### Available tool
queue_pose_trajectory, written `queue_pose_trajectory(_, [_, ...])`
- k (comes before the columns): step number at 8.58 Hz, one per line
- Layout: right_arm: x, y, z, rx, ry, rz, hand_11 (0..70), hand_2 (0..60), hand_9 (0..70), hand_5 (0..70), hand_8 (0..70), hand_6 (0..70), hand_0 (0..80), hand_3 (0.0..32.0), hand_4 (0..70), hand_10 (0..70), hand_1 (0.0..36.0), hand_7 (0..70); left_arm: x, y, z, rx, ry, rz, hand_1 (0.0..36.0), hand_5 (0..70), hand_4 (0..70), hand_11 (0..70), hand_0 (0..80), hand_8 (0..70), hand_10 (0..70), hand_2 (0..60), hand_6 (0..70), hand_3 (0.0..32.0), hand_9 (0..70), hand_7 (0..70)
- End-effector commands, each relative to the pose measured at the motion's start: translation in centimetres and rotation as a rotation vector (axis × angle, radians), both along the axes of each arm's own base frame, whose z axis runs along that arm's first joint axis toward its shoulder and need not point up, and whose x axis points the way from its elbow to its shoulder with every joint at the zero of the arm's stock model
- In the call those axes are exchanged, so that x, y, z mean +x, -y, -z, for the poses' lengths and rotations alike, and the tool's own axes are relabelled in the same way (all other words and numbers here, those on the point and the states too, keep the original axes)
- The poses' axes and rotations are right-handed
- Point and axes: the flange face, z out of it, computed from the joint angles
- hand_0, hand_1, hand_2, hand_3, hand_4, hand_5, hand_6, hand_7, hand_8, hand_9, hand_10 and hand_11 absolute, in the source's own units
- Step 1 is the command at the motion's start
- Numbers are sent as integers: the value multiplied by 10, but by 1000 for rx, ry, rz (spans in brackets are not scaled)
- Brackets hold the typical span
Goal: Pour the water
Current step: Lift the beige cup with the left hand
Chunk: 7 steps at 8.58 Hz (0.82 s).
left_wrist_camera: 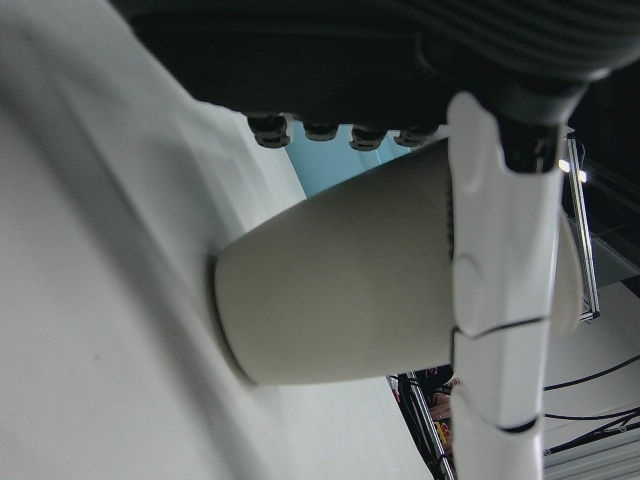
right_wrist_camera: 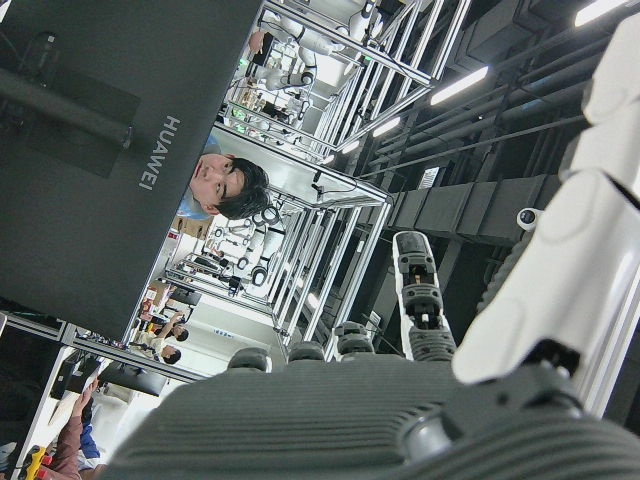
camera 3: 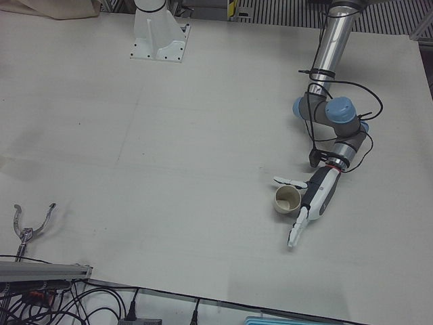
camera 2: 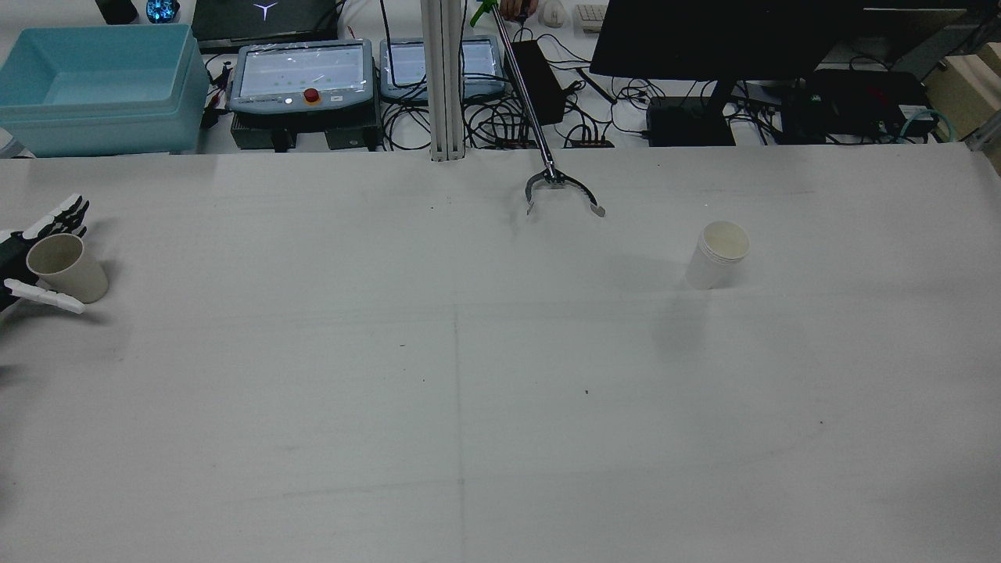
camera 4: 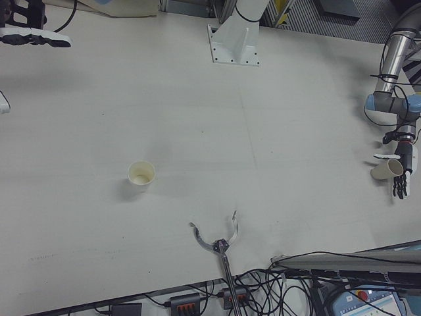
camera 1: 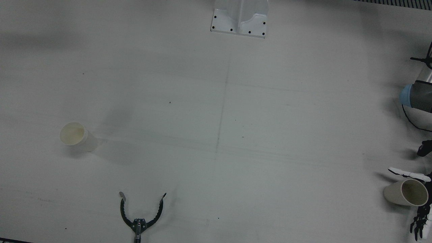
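Front view: the surface (camera 1: 216,101) is mostly bare, loads of open room in the middle. Two paper cups total. The white cup (camera 1: 77,136) stands upright over on the view's left, mouth up. The beige cup (camera 1: 406,192) is way out at the right edge, upright, mouth toward the camera, with the left hand (camera 1: 416,197) open round it. A reacher tool (camera 1: 140,213) pokes in from the bottom edge, claw spread apart.

Rear view: the beige cup sits at the far left edge, standing upright, fingers (camera 2: 43,293) on both sides.

Left-front view: the arm reaches down to it and the cup's base touches the surface.

Right-front view: the right hand (camera 4: 29,33) hangs up at the top-left corner, well apart from both cups, looks unclenched and empty.
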Motion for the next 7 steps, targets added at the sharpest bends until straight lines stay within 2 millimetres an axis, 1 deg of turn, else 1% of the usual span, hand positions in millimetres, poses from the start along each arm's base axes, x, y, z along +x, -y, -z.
queue_pose_trajectory(1, [0, 1, -4, -9, -2, 0, 0, 112, 0, 102, 0, 30, 430, 34, 121, 0, 97, 59, -4, 0, -3, -25, 12, 12, 209, 204, 438, 67, 616, 0, 34, 0, 1, 0, 1, 71])
queue_pose_trajectory(2, [0, 1, -6, -10, -3, 0, 0, 112, 0, 100, 0, 30, 430, 34, 120, 0, 97, 58, -7, -2, -6, -47, 8, 26, 201, 361, 579, 82, 630, 0, 46, 0, 29, 0, 11, 127])
queue_pose_trajectory(3, [0, 2, -9, -16, -5, -1, 0, 112, 0, 100, 0, 30, 429, 34, 118, 0, 97, 57, -9, -3, -6, -75, 4, 26, 198, 422, 592, 85, 647, 0, 47, 0, 50, 0, 16, 154])
queue_pose_trajectory(4, [0, 3, -9, -16, -5, -1, 0, 112, 0, 101, 0, 30, 430, 34, 118, 0, 97, 56, -11, -4, -8, -104, -7, 25, 218, 450, 575, 89, 791, 3, 48, 0, 66, 0, 19, 168])
queue_pose_trajectory(5, [0, 3, -8, -15, -4, -1, 0, 115, 0, 101, 0, 31, 430, 32, 125, 0, 98, 58, -13, -5, -9, -122, -15, 34, 218, 436, 576, 86, 766, 3, 46, 0, 67, 0, 18, 164])
queue_pose_trajectory(6, [0, 3, -8, -15, -4, -3, 0, 119, 0, 102, 0, 31, 430, 32, 127, 0, 98, 60, -13, -5, -9, -124, -16, 37, 223, 432, 573, 88, 775, 4, 48, 0, 72, 0, 20, 173])
queue_pose_trajectory(7, [1, 3, -9, -16, -5, -4, 0, 121, 0, 102, 0, 32, 430, 32, 129, 0, 99, 60, -14, -5, -6, -139, -19, 39, 227, 444, 567, 98, 800, 20, 54, 0, 87, 0, 47, 204])
